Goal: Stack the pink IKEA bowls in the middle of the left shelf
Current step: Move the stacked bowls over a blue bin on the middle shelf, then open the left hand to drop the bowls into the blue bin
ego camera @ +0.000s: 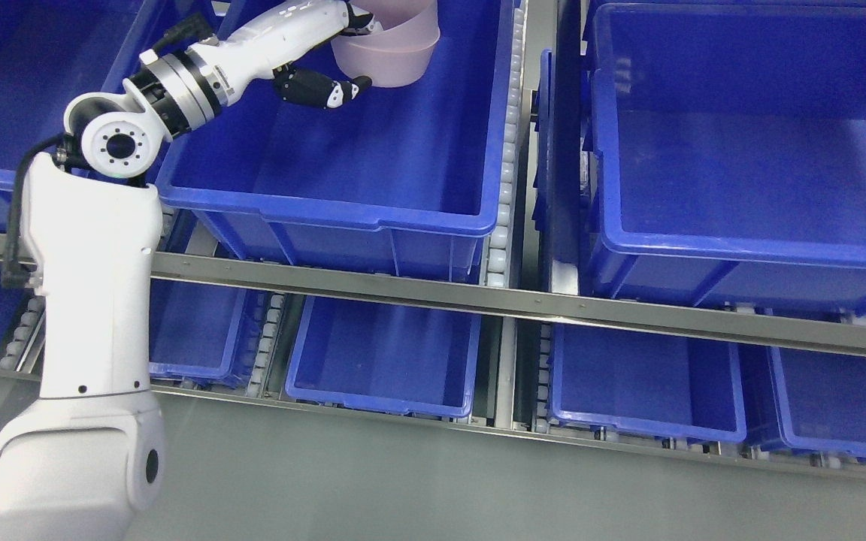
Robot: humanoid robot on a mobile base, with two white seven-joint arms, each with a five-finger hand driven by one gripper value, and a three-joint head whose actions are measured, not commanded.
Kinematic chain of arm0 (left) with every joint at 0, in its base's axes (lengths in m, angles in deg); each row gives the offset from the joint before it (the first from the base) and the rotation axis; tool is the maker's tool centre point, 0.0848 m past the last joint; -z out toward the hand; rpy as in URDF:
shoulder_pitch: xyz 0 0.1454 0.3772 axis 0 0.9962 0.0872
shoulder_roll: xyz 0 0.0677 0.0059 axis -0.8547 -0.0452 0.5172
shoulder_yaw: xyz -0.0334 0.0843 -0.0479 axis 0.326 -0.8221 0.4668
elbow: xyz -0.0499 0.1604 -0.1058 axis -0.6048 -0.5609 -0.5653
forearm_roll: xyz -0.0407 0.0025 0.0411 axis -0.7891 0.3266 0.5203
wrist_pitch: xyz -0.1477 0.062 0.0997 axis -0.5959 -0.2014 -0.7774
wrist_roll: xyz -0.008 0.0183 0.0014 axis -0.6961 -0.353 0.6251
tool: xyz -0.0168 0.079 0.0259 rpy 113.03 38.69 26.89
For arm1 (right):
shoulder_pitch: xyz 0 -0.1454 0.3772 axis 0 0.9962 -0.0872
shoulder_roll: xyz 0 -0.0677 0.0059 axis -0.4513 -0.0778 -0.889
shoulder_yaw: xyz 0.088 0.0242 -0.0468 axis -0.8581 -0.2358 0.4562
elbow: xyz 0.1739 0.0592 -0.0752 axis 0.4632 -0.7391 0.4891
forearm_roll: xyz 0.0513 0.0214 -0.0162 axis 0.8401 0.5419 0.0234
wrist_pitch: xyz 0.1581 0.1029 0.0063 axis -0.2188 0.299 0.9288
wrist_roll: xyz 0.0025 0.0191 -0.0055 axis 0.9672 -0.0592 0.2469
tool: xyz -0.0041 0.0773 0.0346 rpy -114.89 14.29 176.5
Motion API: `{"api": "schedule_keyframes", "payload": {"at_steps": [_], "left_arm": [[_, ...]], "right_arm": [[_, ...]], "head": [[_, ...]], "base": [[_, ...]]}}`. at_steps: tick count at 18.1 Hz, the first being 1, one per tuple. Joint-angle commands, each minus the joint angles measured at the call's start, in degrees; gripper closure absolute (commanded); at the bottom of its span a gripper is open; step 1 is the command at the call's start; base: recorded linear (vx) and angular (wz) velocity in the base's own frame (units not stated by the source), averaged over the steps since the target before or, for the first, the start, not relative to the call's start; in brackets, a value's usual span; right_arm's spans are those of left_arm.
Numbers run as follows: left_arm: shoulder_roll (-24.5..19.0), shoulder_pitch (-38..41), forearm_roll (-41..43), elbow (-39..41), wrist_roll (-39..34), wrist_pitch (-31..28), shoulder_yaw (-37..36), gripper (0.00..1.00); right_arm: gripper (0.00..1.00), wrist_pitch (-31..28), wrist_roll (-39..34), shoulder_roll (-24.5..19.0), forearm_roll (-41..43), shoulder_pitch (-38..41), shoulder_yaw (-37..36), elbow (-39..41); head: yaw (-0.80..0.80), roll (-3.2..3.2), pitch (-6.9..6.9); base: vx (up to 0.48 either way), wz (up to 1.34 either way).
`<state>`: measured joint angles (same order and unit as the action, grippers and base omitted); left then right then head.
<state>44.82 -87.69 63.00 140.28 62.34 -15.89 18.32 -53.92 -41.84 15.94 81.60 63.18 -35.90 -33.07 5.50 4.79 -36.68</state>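
1. The left arm is reaching from the lower left up over the blue bin [373, 161] on the shelf's upper tier.
2. The left robot hand [328, 45] is gripping the pink bowl [395, 49]: its upper fingers are hooking over the rim, and its thumb [324, 90] is lying just below the bowl's wall.
3. The pink bowl is being held up in the air over that bin, partly cut off by the top edge.
4. Other blue bins [749, 173] are standing alongside and on the tier below.

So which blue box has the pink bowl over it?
The big blue bin at upper middle, where the left robot hand grips the pink bowl. The other bins look empty.
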Motion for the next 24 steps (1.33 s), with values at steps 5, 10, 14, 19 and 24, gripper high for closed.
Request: {"api": "schedule_keyframes", "payload": {"at_steps": [5,10,14,19,24], "left_arm": [[1.97,-2.03,0.65,-17.13,-1.58,-0.37,-8.06,0.94],[1.36,-1.85,0.47,-16.96,-2.55,-0.46,-7.89,0.78],[1.01,-3.52,0.3,-16.52,-2.55,-0.37,-5.79,0.58],[1.71,-3.96,0.12,-16.17,-2.63,-0.37,-4.82,0.12],[5.28,-6.33,-1.28,-13.53,-13.93,-1.59,9.83,0.03]], "right_arm": [[0.0,0.15,0.03,1.0,0.81,1.67,-0.7,1.93],[0.0,0.14,0.03,1.0,0.81,1.67,-0.62,1.93],[0.0,0.06,0.03,1.0,0.81,1.67,-0.7,1.93],[0.0,0.15,0.03,1.0,0.81,1.67,-0.7,1.93],[0.0,0.15,0.03,1.0,0.81,1.67,-0.62,1.93]], "head": [[0.0,0.0,0.0],[0.0,0.0,0.0],[0.0,0.0,0.0],[0.0,0.0,0.0],[0.0,0.0,0.0]], "base": [[0.004,0.0],[-0.002,0.0],[0.0,0.0],[0.0,0.0],[0.0,0.0]]}}
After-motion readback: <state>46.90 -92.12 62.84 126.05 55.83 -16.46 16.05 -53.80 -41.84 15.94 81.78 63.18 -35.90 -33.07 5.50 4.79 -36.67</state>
